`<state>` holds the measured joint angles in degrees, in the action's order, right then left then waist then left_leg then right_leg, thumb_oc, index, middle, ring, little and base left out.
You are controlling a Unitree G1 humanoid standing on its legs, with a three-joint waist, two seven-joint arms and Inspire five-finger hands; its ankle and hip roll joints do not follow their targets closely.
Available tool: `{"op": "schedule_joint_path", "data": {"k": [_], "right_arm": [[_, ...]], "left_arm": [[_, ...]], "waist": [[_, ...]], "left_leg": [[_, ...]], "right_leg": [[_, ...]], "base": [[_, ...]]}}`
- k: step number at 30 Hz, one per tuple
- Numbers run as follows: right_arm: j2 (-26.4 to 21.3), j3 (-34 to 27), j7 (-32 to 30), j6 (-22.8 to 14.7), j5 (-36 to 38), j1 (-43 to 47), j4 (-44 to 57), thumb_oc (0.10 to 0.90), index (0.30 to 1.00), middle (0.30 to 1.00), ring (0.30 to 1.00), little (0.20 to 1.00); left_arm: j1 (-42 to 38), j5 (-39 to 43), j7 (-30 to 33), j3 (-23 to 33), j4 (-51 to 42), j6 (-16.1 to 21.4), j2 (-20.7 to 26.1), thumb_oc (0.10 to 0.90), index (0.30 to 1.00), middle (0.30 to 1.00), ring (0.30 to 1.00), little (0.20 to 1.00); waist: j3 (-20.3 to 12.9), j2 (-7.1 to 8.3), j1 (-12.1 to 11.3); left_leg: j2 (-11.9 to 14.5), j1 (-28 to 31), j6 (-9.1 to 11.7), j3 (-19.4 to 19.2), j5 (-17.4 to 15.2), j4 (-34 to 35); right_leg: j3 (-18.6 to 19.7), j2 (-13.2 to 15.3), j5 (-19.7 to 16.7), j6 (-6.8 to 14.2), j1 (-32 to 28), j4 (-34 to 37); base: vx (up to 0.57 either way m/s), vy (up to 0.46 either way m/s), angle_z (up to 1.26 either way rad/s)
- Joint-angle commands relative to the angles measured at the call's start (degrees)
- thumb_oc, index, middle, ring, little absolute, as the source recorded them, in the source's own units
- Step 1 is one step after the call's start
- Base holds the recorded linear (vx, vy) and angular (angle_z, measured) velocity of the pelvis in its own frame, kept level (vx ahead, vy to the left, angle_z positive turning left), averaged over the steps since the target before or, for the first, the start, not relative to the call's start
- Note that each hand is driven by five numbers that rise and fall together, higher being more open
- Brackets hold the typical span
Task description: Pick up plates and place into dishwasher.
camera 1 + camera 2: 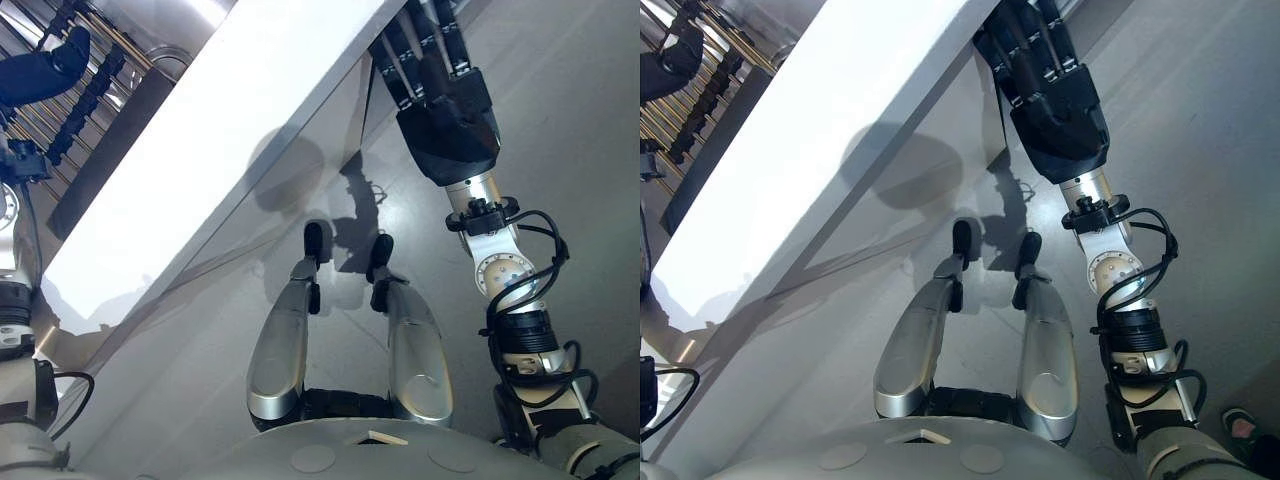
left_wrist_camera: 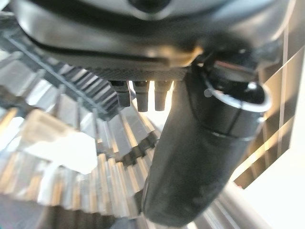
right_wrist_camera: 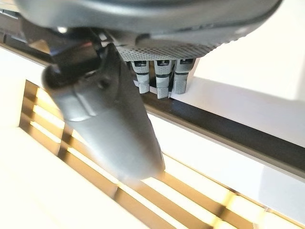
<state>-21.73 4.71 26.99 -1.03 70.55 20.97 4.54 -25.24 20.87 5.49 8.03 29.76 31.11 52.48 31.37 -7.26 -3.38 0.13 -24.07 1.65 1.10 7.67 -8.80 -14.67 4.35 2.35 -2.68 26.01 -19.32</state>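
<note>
Right hand (image 1: pixel 450 125) is hanging loose-fingered at the white worktop's (image 1: pixel 200 150) near edge, holding nothing; left hand (image 1: pixel 45 65) is hovering over the metal-tined dishwasher rack (image 1: pixel 95 75), grip unreadable. Can't spot any plate, so best to find one before reaching.

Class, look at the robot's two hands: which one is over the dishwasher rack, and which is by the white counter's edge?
The left hand is over the dishwasher rack. The right hand reaches past the white counter edge.
</note>
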Motion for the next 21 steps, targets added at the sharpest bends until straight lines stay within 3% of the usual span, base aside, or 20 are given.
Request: {"op": "schedule_joint_path", "data": {"k": [1, 3, 6, 8, 12, 15, 21], "right_arm": [[9.7, 8.4, -3.4, -2.5, -14.6, 20.1, 20.8, 0.8, 0.9, 0.9, 0.9, 0.9], [11.0, 1.7, -8.9, -0.5, -25.0, 15.3, 13.1, 0.8, 0.9, 0.9, 0.9, 0.9], [11.6, -10.8, 0.7, -1.1, -26.3, 4.1, -3.7, 0.8, 0.9, 0.9, 0.9, 0.9], [9.8, -14.9, 4.9, -5.6, -31.0, -5.9, -13.9, 0.8, 0.9, 0.9, 0.9, 0.9], [5.7, -16.5, 6.3, -16.8, -38.5, -20.8, -29.4, 0.8, 0.9, 0.9, 0.9, 0.9], [4.4, -16.9, 2.3, -20.8, -43.2, -26.6, -36.5, 0.8, 0.9, 0.9, 0.9, 0.9], [3.0, -18.9, -5.8, -25.0, -47.7, -29.9, -48.0, 0.8, 0.9, 0.9, 0.9, 0.9]], "left_arm": [[-0.6, 4.2, 1.3, -0.4, -5.9, 5.5, -10.6, 0.8, 0.9, 0.9, 0.9, 0.9], [1.8, 3.9, 1.3, 1.0, -7.8, 5.0, -12.0, 0.8, 0.9, 0.9, 0.9, 0.9], [7.5, 2.4, -0.6, 3.9, -10.5, 5.5, -15.2, 0.8, 0.9, 0.9, 0.9, 0.9], [12.2, 0.4, -0.4, 5.0, -13.7, 5.1, -17.5, 0.8, 0.9, 0.9, 0.9, 0.9], [19.4, 0.1, -2.9, 8.3, -15.5, 5.9, -19.4, 0.8, 0.9, 0.9, 0.9, 0.9], [22.2, 0.8, -4.7, 9.7, -15.5, 6.3, -20.8, 0.8, 0.9, 0.9, 0.9, 0.9], [24.2, 2.0, -7.9, 10.5, -13.2, 5.1, -24.4, 0.8, 0.9, 0.9, 0.9, 0.9]], "waist": [[-1.6, 5.13, -3.1], [-1.6, 5.12, -2.3], [-2.7, 5.17, -1.2], [-4.5, 5.47, -0.4], [-7.8, 6.29, 1.9], [-9.9, 6.28, 3.1], [-14.0, 5.02, 3.9]], "left_leg": [[-5.9, -0.9, -4.7, -2.3, -7.8, -6.4], [-6.0, 0.6, -4.8, -2.2, -8.0, -6.0], [-6.2, 3.8, -5.2, -1.7, -8.0, -4.5], [-6.3, 6.8, -5.3, -1.5, -8.5, -3.2], [-5.9, 12.1, -5.0, -2.0, -7.6, 0.5], [-5.4, 15.3, -4.5, -2.4, -7.0, 3.2], [-5.1, 20.7, -4.0, -3.0, -6.5, 7.3]], "right_leg": [[1.7, -2.7, 0.6, 3.0, 0.2, -1.3], [2.8, -3.4, 1.1, 2.9, -0.9, -1.4], [3.9, -4.0, 0.9, 3.2, -4.0, 0.1], [4.7, -4.1, 1.0, 3.7, -6.9, 1.7], [5.5, -4.2, 0.1, 4.2, -11.7, 5.0], [5.6, -4.2, 0.0, 4.3, -14.6, 6.8], [5.8, -4.1, 0.4, 4.6, -20.2, 10.0]], "base": [[0.02, 0.061, 0.04], [0.03, 0.054, 0.05], [0.09, 0.036, 0.16], [0.15, -0.006, 0.37], [0.15, -0.009, 0.11], [0.11, 0.011, 0.04], [0.09, 0.027, 0.05]]}}
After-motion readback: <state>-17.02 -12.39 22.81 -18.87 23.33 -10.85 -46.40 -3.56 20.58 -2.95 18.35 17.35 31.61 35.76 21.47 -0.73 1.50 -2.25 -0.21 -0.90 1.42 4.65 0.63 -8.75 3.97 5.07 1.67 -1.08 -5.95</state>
